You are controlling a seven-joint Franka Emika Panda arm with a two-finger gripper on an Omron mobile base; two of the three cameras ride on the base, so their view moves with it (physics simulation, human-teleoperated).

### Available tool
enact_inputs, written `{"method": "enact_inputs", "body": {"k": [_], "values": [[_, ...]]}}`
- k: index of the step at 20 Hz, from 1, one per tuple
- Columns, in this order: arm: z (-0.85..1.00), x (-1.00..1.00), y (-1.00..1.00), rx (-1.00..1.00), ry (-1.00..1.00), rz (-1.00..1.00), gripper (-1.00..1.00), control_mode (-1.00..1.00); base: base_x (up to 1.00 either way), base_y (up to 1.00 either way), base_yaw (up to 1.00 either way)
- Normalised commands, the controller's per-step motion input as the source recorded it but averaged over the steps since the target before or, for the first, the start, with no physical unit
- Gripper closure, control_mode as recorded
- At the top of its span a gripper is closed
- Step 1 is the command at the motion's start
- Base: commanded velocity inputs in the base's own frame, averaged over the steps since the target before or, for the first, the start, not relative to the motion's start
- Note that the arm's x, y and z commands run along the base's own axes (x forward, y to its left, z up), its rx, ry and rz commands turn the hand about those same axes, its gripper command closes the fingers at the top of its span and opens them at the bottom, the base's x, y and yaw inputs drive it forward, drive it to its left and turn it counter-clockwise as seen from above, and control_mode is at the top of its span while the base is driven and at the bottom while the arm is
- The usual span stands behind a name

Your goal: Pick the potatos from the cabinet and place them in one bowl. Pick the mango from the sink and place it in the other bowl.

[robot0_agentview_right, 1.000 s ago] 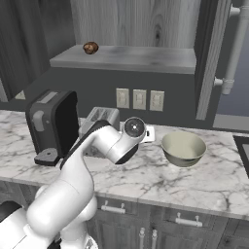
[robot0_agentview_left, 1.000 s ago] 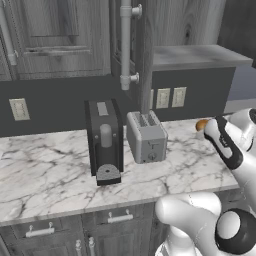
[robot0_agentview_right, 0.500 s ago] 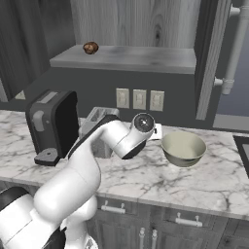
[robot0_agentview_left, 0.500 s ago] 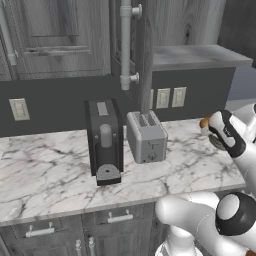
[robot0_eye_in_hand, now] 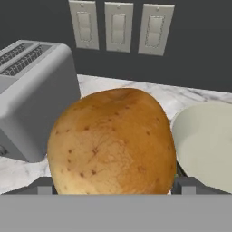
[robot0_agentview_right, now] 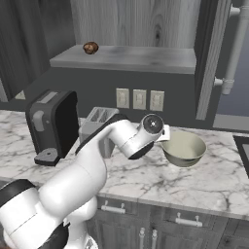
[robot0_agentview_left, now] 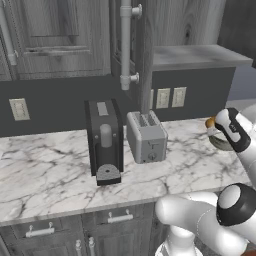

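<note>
Since a second ago the gripper (robot0_agentview_left: 214,125) has carried its potato (robot0_eye_in_hand: 112,142) rightward along the counter, away from the toaster (robot0_agentview_left: 146,136) and up to the near rim of the pale beige bowl (robot0_agentview_right: 184,147). Fingers closed onto the potato, which sits between them and bulges well past both tips in the hand view; from the left base camera an orange-brown sliver of it shows just ahead of the wrist. Pale bowl lies just ahead and to one side of the fingers, its cream inside bare, the potato at its edge, not yet over the middle as far as I can tell. Toaster stands on the other side of the fingers, near but apart. Three light switches (robot0_eye_in_hand: 119,26) on the dark backsplash straight beyond the fingertips. Second potato (robot0_agentview_right: 90,47), dark brown, rests on the pale grey shelf of the open cabinet (robot0_agentview_right: 126,56), well above and off to the toaster side of the fingers. Black coffee machine (robot0_agentview_left: 104,141) stands beyond the toaster on the marble counter (robot0_agentview_left: 45,165), well apart from the hand.
</note>
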Motion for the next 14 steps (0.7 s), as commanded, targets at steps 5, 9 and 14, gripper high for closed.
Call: {"method": "enact_inputs", "body": {"k": [5, 9, 14], "values": [[0.00, 0.00, -0.34, 0.00, 0.00, 0.00, 1.00, -1.00, 0.00, 0.00, 0.00], [0.00, 0.00, -0.35, 0.00, 0.00, 0.00, 1.00, -1.00, 0.00, 0.00, 0.00], [0.00, 0.00, -0.37, 0.00, 0.00, 0.00, 1.00, -1.00, 0.00, 0.00, 0.00]]}}
